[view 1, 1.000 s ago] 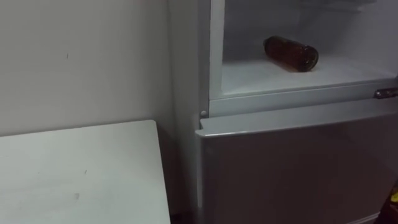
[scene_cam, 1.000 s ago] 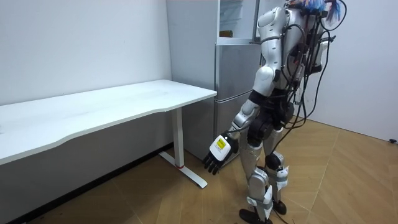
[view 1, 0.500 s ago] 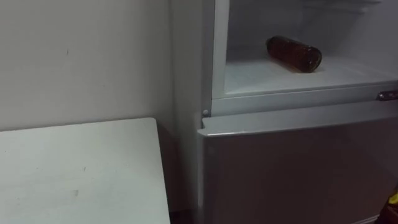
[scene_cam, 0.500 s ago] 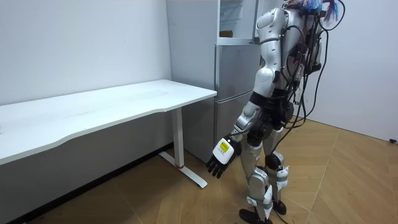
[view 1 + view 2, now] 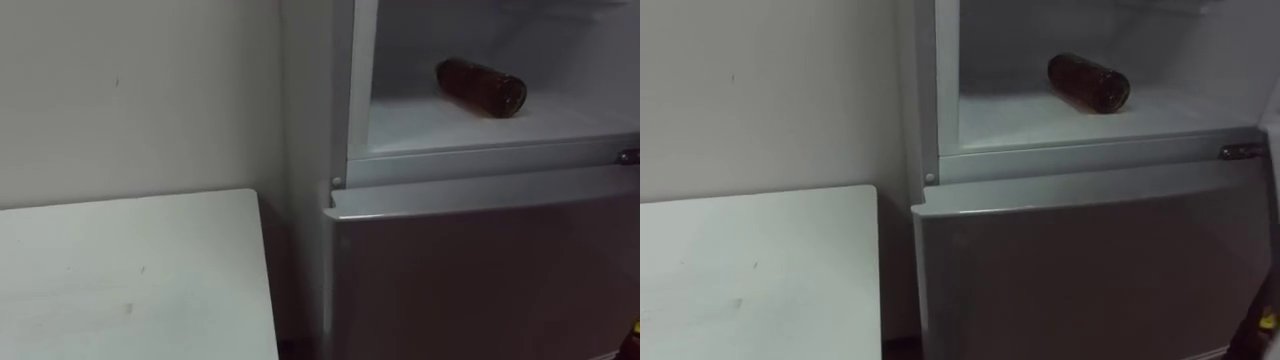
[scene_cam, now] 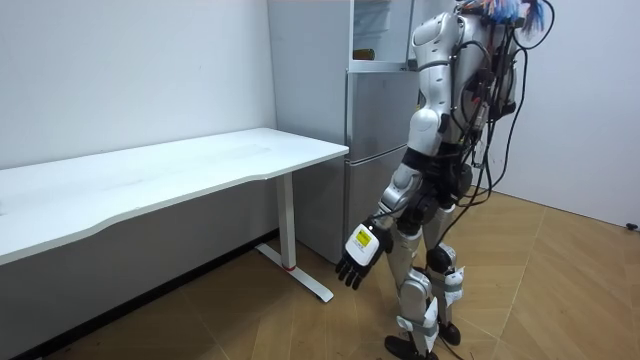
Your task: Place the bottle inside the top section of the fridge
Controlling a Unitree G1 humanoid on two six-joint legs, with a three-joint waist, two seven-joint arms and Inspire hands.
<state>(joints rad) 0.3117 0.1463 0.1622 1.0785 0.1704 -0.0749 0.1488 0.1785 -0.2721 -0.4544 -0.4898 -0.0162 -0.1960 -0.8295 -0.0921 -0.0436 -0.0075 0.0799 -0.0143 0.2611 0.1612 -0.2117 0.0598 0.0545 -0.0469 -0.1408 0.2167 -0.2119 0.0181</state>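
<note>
In the left eye view, the brown glass bottle (image 5: 482, 86) lies on its side on the white shelf of the open upper fridge compartment (image 5: 440, 125). Nothing touches it. Below it is the closed grey lower fridge door (image 5: 480, 270), and the flat white table (image 5: 130, 270) ends just beside the fridge on the robot's left. Over the last second the whole picture has slid a little, fridge and table alike. That is the head turning, not the things moving, and the bottle has kept its spot on the shelf.

The right eye view tells the same: the bottle rests well inside the compartment, clear of the front lip.

In the room view the robot stands upright on the wooden floor, facing the fridge, with the table on the room view's left. Its left hand (image 6: 361, 256) hangs low by the thigh, fingers loose and holding nothing. Over that second it has drifted slightly down and in towards the leg, like an arm settling after a reach.

To my eye the placing is done: the bottle sits in the upper compartment and the hand has let go. At most, the upper door remains to be shut.
</note>
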